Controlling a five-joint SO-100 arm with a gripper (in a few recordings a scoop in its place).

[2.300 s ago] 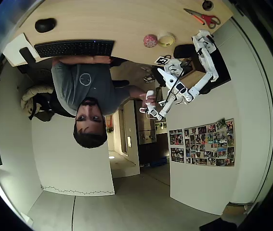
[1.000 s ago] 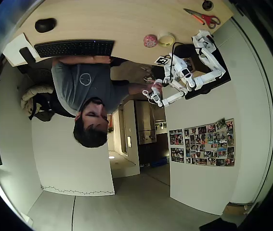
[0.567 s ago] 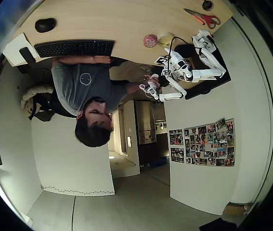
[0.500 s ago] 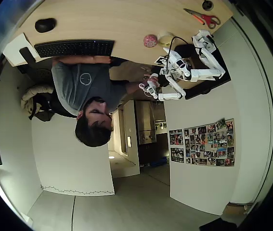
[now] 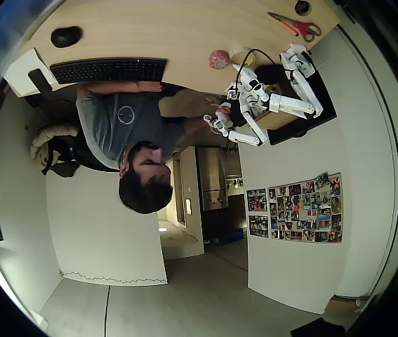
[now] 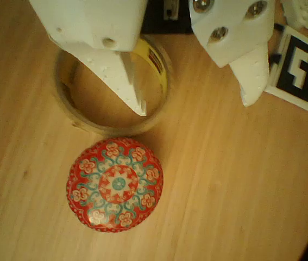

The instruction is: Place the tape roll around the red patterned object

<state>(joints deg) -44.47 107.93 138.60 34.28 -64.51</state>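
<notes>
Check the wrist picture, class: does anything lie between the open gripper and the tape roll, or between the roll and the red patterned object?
Nothing visible does. The gripper hangs open over the tape roll, one finger above its hollow centre. The red patterned object sits right beside the roll on bare table.

On the wooden table (image 5: 149, 31) in the overhead view lie a black mouse (image 5: 66, 36), a black keyboard (image 5: 108, 69) and orange-handled scissors (image 5: 295, 26). A person in a grey shirt (image 5: 118, 123) sits at it. A black-and-white marker card (image 6: 301, 73) lies, apparently flat, at the table's edge.
</notes>
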